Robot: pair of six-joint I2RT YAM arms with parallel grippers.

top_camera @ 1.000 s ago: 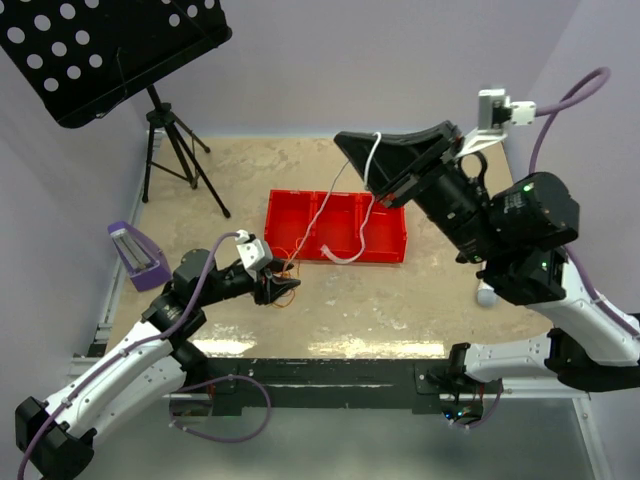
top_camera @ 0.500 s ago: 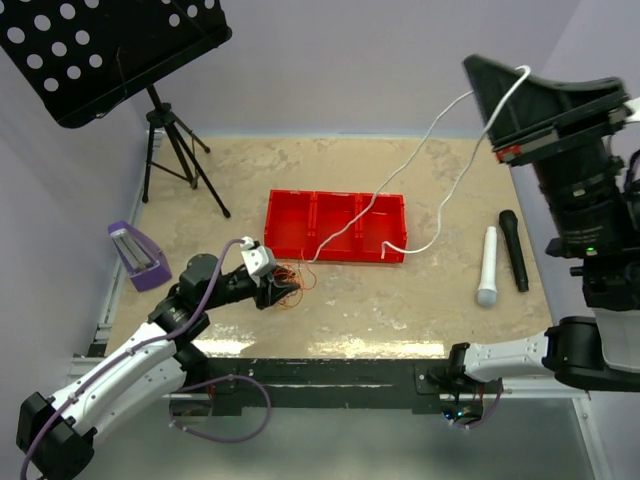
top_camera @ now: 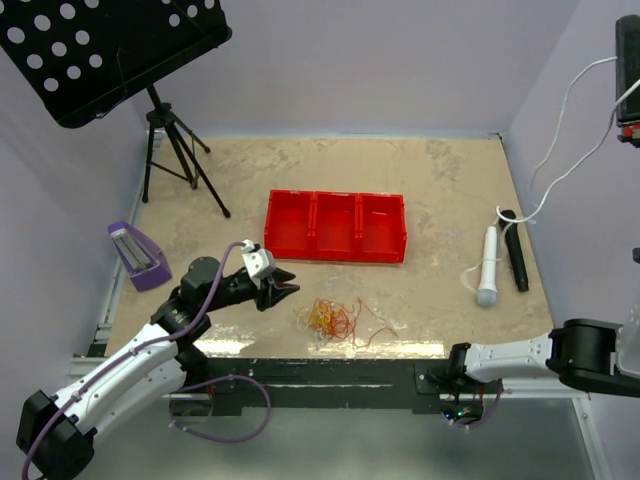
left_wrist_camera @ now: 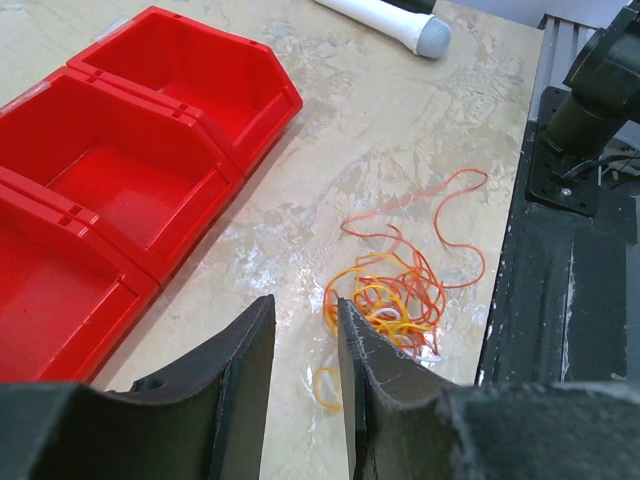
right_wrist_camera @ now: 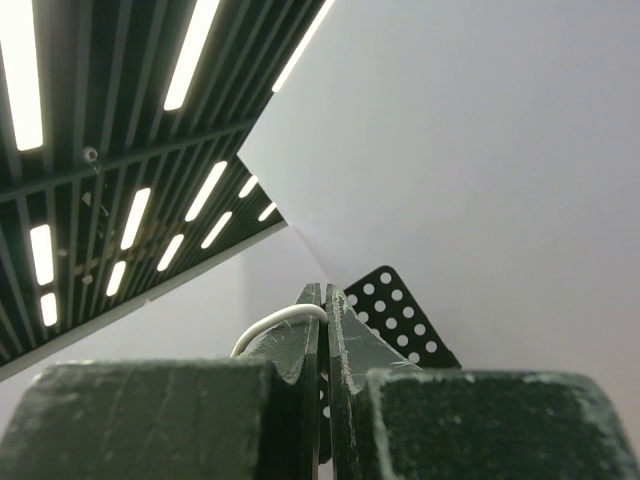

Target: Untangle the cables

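A tangle of thin orange and red cables (top_camera: 335,320) lies on the table near its front edge, with a bit of white cord in it (left_wrist_camera: 395,295). My left gripper (top_camera: 283,290) hovers just left of the tangle, open, with nothing between its fingers (left_wrist_camera: 305,305). A small orange loop (left_wrist_camera: 325,388) lies on the table below the gap. My right gripper (top_camera: 628,90) is raised high at the far right edge of the view. It is shut on a white cable (right_wrist_camera: 275,322). This white cable (top_camera: 565,100) hangs down to the table beside the microphones.
A red three-compartment bin (top_camera: 336,225) stands mid-table, behind the tangle. A white microphone (top_camera: 487,268) and a black microphone (top_camera: 515,250) lie at the right. A purple metronome (top_camera: 135,255) and a music-stand tripod (top_camera: 175,150) are at the left. The table's dark front rail (left_wrist_camera: 570,300) runs close by the tangle.
My right arm swung up and to the right, drawing the white cable away from the bin. The orange and red tangle left my left gripper and now lies on the table. The left jaws narrowed.
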